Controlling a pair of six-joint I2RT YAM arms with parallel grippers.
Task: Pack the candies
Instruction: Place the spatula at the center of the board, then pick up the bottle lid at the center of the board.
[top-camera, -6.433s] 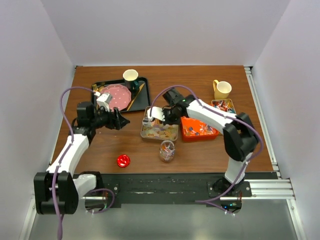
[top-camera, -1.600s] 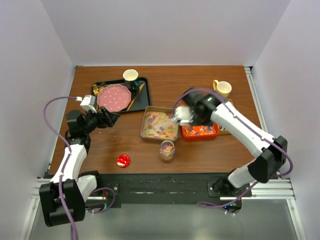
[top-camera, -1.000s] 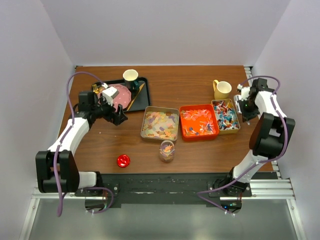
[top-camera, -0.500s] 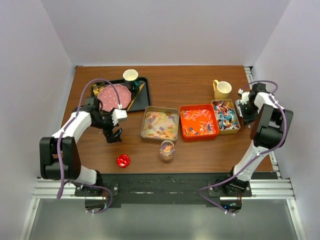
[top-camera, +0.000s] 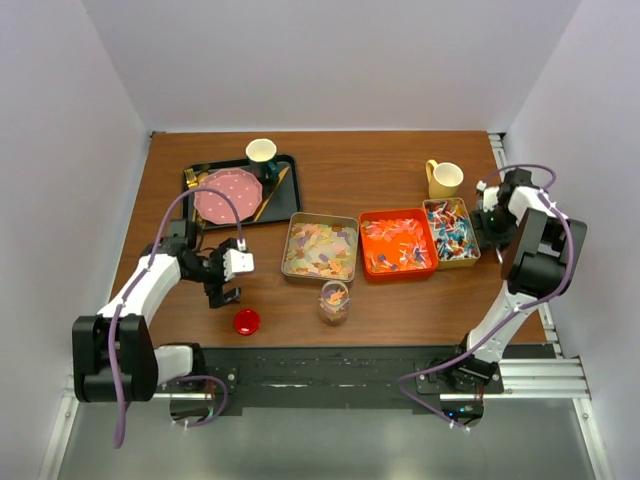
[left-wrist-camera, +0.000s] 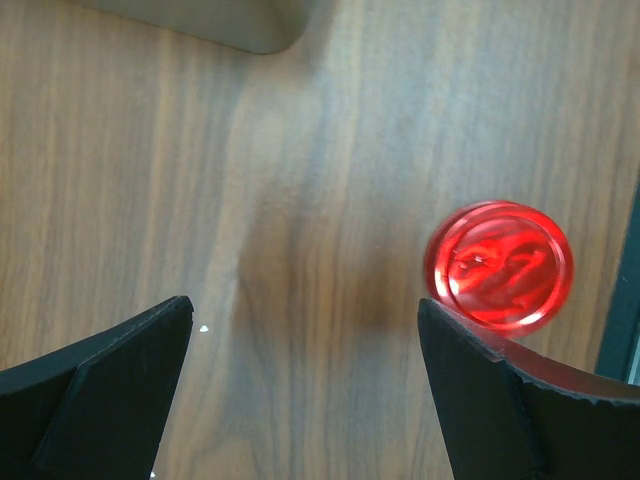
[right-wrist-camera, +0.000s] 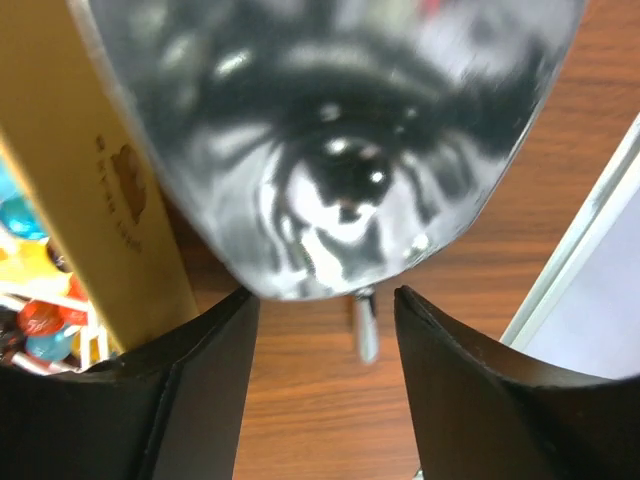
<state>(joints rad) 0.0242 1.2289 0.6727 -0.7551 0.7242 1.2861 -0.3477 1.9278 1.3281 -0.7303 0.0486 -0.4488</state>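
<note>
A blurred shiny thing (right-wrist-camera: 330, 150) fills the right wrist view; the candies (right-wrist-camera: 35, 320) are cut off leftward.

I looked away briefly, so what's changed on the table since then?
The right gripper swung from over the silver tin to the far right, beside the gold tin, jaws now apart. The left gripper, open, came from the black tray to the red disc. Tins, tray and disc stayed put.
</note>
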